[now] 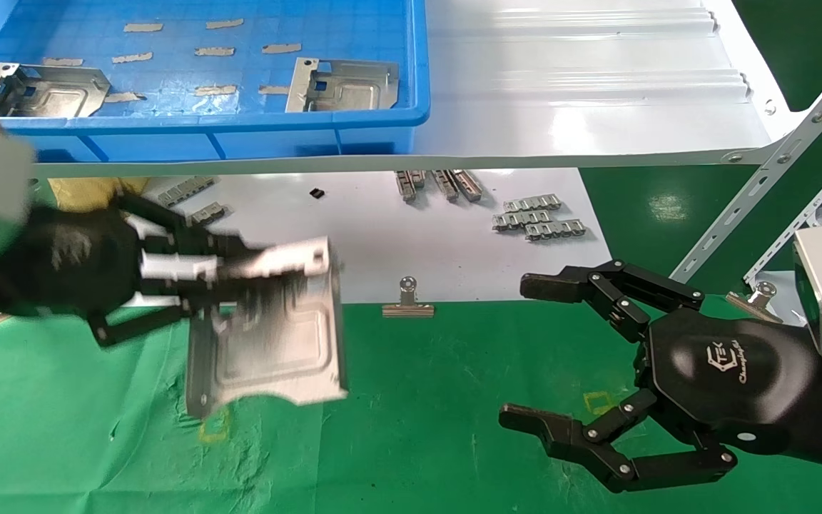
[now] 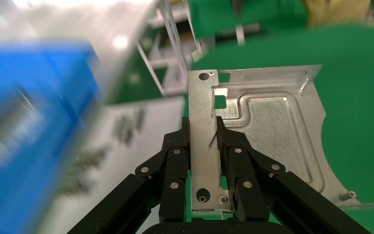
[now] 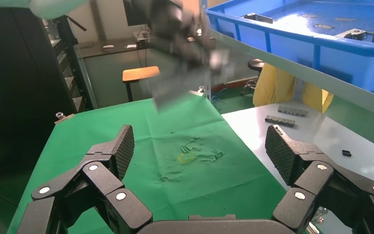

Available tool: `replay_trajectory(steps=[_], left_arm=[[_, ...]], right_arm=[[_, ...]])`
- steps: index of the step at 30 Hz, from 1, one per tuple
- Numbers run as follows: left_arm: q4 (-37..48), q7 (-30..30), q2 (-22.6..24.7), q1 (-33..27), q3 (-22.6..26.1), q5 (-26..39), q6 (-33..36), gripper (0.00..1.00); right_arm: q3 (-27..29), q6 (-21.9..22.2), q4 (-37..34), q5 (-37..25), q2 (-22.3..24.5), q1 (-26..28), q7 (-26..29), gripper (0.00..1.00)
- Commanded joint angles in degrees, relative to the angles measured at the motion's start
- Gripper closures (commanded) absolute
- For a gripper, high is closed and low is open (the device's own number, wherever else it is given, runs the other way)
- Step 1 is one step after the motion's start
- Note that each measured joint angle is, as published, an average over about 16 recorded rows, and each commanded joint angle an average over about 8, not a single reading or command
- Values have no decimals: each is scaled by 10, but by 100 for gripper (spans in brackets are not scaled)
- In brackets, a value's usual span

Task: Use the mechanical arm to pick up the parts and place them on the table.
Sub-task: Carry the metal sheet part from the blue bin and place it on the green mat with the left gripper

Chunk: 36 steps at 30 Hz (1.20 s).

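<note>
My left gripper (image 1: 229,275) is shut on the folded edge of a silvery stamped part (image 1: 275,335) and holds it in the air above the green cloth table (image 1: 411,442), over a yellow square mark (image 1: 215,427). In the left wrist view the black fingers (image 2: 233,151) pinch the part's strip (image 2: 203,146), with the embossed panel (image 2: 272,126) beyond. Two more parts (image 1: 43,89) (image 1: 345,84) lie in the blue bin (image 1: 240,132). My right gripper (image 1: 561,357) is open and empty above the cloth at the right; its view shows the open pads (image 3: 124,148).
A glossy white sheet (image 1: 418,243) behind the cloth carries small grey linked strips (image 1: 536,218) and a silver binder clip (image 1: 408,300) at its front edge. A white shelf (image 1: 596,93) holds the bin. A perforated metal bracket (image 1: 775,185) slants at the right.
</note>
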Motion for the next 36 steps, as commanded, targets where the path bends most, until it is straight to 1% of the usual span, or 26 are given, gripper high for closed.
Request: replay_trajectory(steps=[1,5,10,14,18,19,20,26,27,28,36], left_arm=[[4,27,-9,20,23,10,-2,100],[16,123,-12,46,57,42,-3,100],[52,231,-3,55,86,72,-11,100],[107,285,10,57,94,84,-25,100],[160,315,25,57,97,93,-33,100],[171,322,28,56,98,95,-34,99],[182,327,32,55,99,97,-35,93],[241,341,51,49,103,105,-39,18],[250,343,53,49,103,105,-40,7],[260,344,56,49,103,104,-41,0],[307,372,72,47,101,99,-32,0]], right_arm=[[0,0,0,0,0,0,0,0],[0,0,0,0,0,0,0,0],[0,0,0,0,0,0,0,0],[0,0,0,0,0,0,0,0],[0,0,0,0,0,0,0,0],[0,0,0,0,0,0,0,0],[0,0,0,0,0,0,0,0],[0,0,0,0,0,0,0,0],[0,0,0,0,0,0,0,0],[0,0,0,0,0,0,0,0],[0,0,0,0,0,0,0,0]])
